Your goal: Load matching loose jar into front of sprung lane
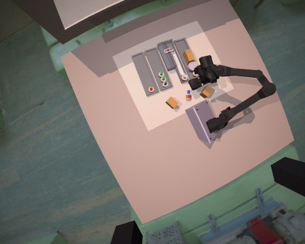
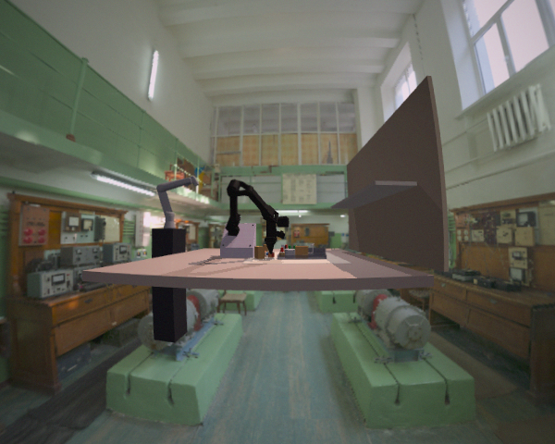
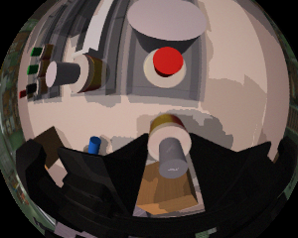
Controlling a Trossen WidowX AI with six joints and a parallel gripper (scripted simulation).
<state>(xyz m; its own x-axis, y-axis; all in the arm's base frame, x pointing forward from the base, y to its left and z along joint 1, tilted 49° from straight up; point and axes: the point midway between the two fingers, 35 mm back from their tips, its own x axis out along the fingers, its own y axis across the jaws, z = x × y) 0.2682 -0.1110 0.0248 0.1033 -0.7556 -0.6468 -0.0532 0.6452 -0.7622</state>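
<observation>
The sprung lane (image 1: 179,75) (image 3: 111,74) holds a grey-capped jar (image 1: 184,77) (image 3: 63,74) with an amber body at its front end, with a white strip (image 1: 178,62) (image 3: 95,30) behind it. My gripper (image 2: 270,251) (image 3: 168,137) points down in front of the lane to the right. Its fingers are partly closed, one on each side of a matching loose jar (image 3: 173,159) with a grey cap, and appear to touch it. This jar is upright near the table; its base is hidden. In the top view the arm hides fingertips and jar.
A red-capped jar (image 1: 194,74) (image 3: 167,61) and a pale disc (image 1: 192,66) (image 3: 167,19) occupy the right lane. A blue-capped bottle (image 1: 188,95) (image 3: 93,145) and wooden blocks (image 1: 171,102) (image 1: 206,91) (image 3: 169,188) lie in front. A lilac box (image 1: 200,120) stands nearer the arm's base.
</observation>
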